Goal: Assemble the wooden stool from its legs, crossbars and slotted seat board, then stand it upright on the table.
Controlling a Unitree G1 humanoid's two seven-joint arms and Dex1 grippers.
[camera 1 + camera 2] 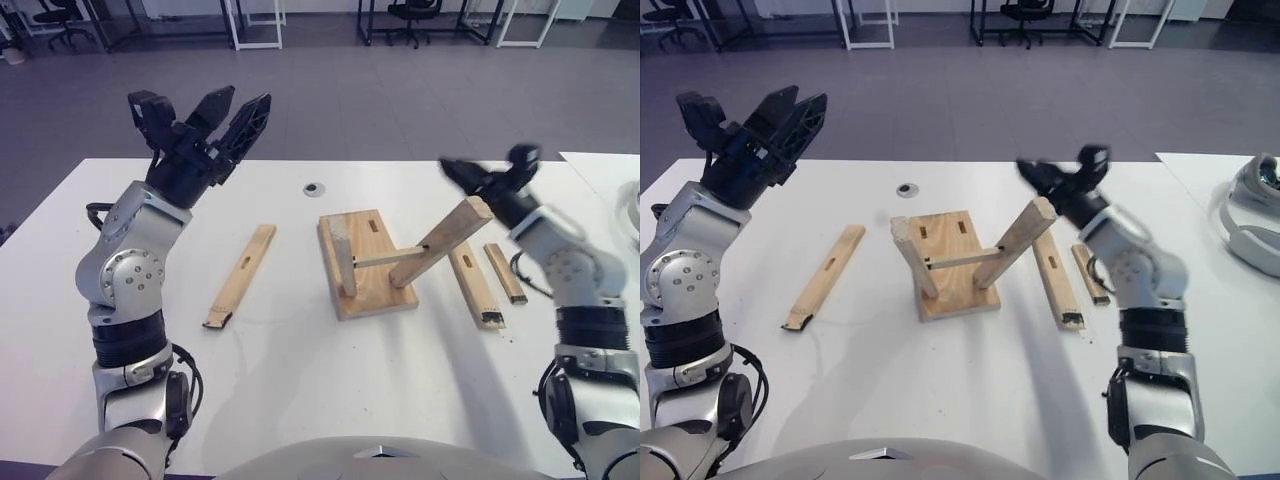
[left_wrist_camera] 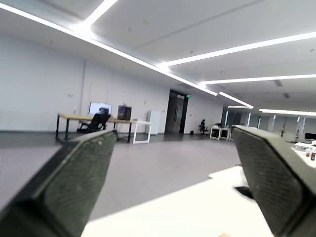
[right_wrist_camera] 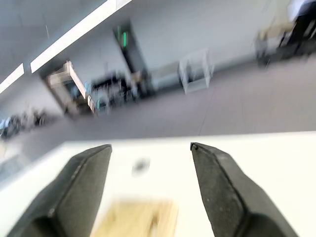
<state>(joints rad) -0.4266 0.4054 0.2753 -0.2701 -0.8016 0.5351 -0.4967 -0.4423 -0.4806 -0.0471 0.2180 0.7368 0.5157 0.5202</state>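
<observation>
- The stool is sitting half-built near the middle of the worktop. The slotted seat board is lying flat with two legs standing out of it.
- The near-upright leg is standing on the board's left side. The tilted leg is leaning out toward the robot's right, and a thin crossbar is joining the two.
- The right gripper is hovering just above the top end of the tilted leg, its fingers spread apart and holding nothing.
- The left gripper is hanging high over the worktop's left side, also wide open and empty.
- The work looks roughly half done, with more legs waiting to be fitted. The next move probably calls for straightening the tilted leg, or for picking up a loose piece and seating it in a free slot.
- A loose leg is lying well to the left of the board. A longer piece and a shorter piece are lying side by side just to its right.
- The tilted leg is leaning over the longer piece, so it may be crowding a reach from above.
- A small round fitting is sitting in the worktop behind the board.
</observation>
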